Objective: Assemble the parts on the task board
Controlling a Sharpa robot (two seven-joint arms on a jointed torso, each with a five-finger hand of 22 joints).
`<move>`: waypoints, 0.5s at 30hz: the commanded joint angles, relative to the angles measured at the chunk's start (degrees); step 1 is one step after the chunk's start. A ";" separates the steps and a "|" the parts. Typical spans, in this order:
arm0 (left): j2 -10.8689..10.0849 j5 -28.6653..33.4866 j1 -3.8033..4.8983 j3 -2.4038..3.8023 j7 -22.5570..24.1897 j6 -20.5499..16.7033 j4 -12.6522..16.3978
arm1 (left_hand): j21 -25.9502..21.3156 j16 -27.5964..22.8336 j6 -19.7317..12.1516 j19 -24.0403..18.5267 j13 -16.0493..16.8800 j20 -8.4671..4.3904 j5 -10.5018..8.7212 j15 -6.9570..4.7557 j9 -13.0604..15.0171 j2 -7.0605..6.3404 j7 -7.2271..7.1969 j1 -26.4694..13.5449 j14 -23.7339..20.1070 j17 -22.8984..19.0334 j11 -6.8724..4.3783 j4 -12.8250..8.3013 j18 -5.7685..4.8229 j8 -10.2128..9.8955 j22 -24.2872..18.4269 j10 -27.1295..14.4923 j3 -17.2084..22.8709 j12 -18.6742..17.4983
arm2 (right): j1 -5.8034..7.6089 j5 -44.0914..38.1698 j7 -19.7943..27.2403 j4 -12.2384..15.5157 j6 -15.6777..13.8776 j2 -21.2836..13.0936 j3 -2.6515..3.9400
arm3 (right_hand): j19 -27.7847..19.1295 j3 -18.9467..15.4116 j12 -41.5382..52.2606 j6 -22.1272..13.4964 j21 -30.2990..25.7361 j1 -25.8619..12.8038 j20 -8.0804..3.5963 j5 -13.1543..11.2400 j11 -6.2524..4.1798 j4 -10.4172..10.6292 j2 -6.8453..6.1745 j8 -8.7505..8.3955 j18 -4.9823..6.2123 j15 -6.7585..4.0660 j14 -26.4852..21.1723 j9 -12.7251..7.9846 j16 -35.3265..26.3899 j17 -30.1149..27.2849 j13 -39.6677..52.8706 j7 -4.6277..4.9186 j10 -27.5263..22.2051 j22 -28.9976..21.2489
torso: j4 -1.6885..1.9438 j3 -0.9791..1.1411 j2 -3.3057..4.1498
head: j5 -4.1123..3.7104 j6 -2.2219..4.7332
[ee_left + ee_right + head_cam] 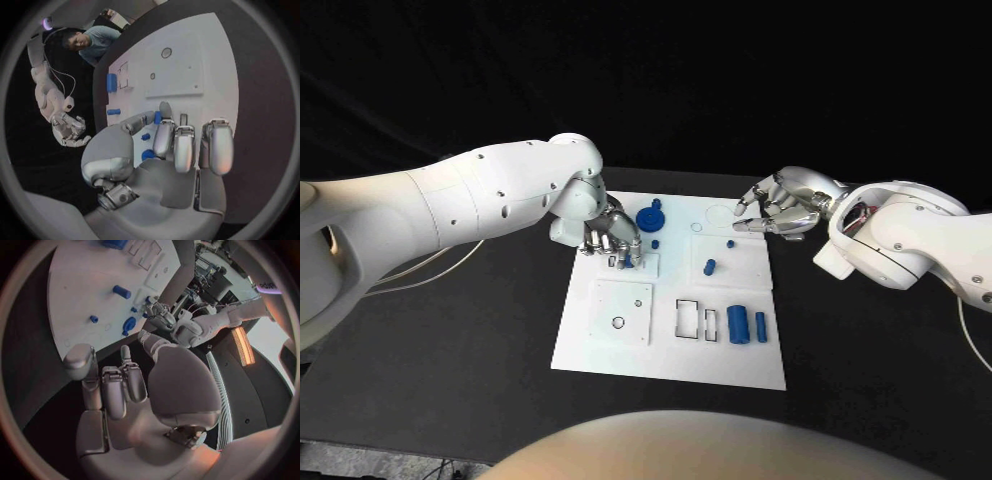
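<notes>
The white task board (668,345) lies mid-table. My left hand (610,235) points its fingers down onto the board's far left part; in the left wrist view the thumb and a finger (164,132) pinch a small blue part (157,117). A round blue part (649,218) and a small blue piece (655,243) lie right beside that hand. A blue peg (710,266) lies mid-board, and two blue cylinders (750,325) lie by slots near the right edge. My right hand (776,212) hovers over the board's far right corner with curled fingers and nothing in them.
A raised square plate (622,310) with two holes takes up the board's near left. Rectangular slots (692,318) sit beside the cylinders. Black table (473,330) surrounds the board on all sides. My right forearm (906,240) comes in from the right.
</notes>
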 commanded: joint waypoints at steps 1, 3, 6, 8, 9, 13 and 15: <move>0.16 0.28 -0.09 0.02 0.19 -0.11 0.26 | -0.30 0.21 0.20 1.39 -0.09 -0.14 -0.74 -0.36 0.22 -0.68 -0.09 -0.04 5.96 15.09 -0.32 0.19 -0.69 -0.49 10.00 -0.05 -0.75 -0.37 | -0.05 -0.54 0.49 0.02 0.46 0.01 -0.01 | -0.42 0.06 -0.31 -0.49 -0.27 0.04 0.02 0.38 0.02 0.17 -0.37 0.23 0.74 -0.22 5.87 0.08 0.08 14.69 3.93 0.02 -0.56 -0.05 | 0.00 0.01 0.00 | 0.00 0.00; 0.12 0.26 -0.09 0.02 0.19 -0.11 0.26 | -0.40 0.21 0.36 1.36 -0.09 -0.16 -1.93 -0.38 0.51 -0.95 -0.12 -0.12 5.96 15.09 -0.34 0.69 -0.67 -0.84 9.97 -0.06 -1.43 -0.39 | -0.05 -0.54 0.47 0.02 0.45 0.00 -0.01 | -0.48 0.04 -0.34 -0.53 -0.41 0.03 0.02 0.37 0.02 0.17 -0.42 0.22 0.77 -0.21 5.86 0.09 0.06 14.64 3.90 0.03 -0.59 -0.15 | -0.01 0.02 0.00 | 0.01 0.00; 0.06 0.25 -0.09 0.01 0.20 -0.04 0.28 | -0.46 0.21 0.61 1.36 -0.15 -0.17 -3.08 -0.38 0.86 -1.52 -0.10 -0.37 5.96 15.09 -0.32 1.37 -0.66 -1.23 9.97 -0.10 -2.45 -0.47 | -0.05 -0.58 0.44 0.03 0.42 -0.02 -0.01 | -0.48 0.04 -0.34 -0.53 -0.41 0.03 0.02 0.37 0.02 0.17 -0.42 0.22 0.77 -0.21 5.86 0.09 0.06 14.64 3.90 0.03 -0.59 -0.15 | -0.01 0.01 0.01 | 0.03 0.00; 0.01 0.25 -0.09 0.01 0.20 0.12 0.30 | -0.57 0.21 0.72 1.30 -0.21 -0.17 -3.43 -0.37 0.99 -1.72 -0.11 -0.43 5.96 15.09 -0.32 1.61 -0.64 -1.37 9.92 -0.13 -2.83 -0.52 | -0.05 -0.81 0.43 0.04 0.40 -0.03 -0.01 | -0.48 0.04 -0.39 -0.56 -0.44 0.03 0.02 0.36 0.02 0.17 -0.45 0.22 0.77 -0.21 5.83 0.09 0.03 14.54 3.84 0.03 -0.63 -0.16 | -0.01 0.00 0.01 | 0.03 0.00; -0.01 0.25 -0.10 0.01 0.20 0.20 0.32 | -0.63 0.21 0.79 1.27 -0.30 -0.17 -3.87 -0.37 1.11 -1.84 -0.12 -0.43 5.96 15.09 -0.32 1.82 -0.63 -1.50 9.89 -0.18 -3.12 -0.61 | -0.05 -0.96 0.42 0.05 0.38 -0.03 -0.01 | -0.48 0.04 -0.39 -0.56 -0.44 0.03 0.02 0.36 0.02 0.17 -0.45 0.22 0.77 -0.21 5.83 0.09 0.03 14.54 3.84 0.03 -0.63 -0.16 | -0.02 0.00 0.02 | 0.04 0.00; -0.15 0.26 -0.11 0.01 0.21 0.25 0.32 | -0.67 0.21 0.87 1.26 -0.37 -0.17 -4.74 -0.37 1.31 -1.99 -0.11 -0.39 5.96 15.09 -0.32 2.19 -0.62 -1.76 9.89 -0.23 -3.57 -0.68 | -0.06 -1.29 0.41 0.08 0.31 -0.06 -0.01 | -0.48 0.04 -0.39 -0.56 -0.44 0.03 0.02 0.36 0.02 0.17 -0.45 0.22 0.77 -0.21 5.83 0.09 0.03 14.54 3.84 0.03 -0.63 -0.16 | -0.01 -0.01 0.03 | -0.05 0.00; -0.23 0.26 -0.12 0.01 0.21 0.28 0.30 | -0.69 0.21 0.97 1.27 -0.37 -0.17 -5.14 -0.37 1.43 -2.02 -0.11 -0.39 5.96 15.09 -0.32 2.41 -0.62 -1.85 9.90 -0.23 -3.78 -0.69 | -0.06 -1.37 0.41 0.07 0.29 -0.07 -0.01 | -0.51 0.04 -0.40 -0.61 -0.52 0.08 0.02 0.33 0.02 0.14 -0.49 0.21 0.78 -0.21 5.81 0.10 -0.01 14.44 3.83 0.03 -0.64 -0.21 | -0.01 0.00 0.00 | -0.01 0.00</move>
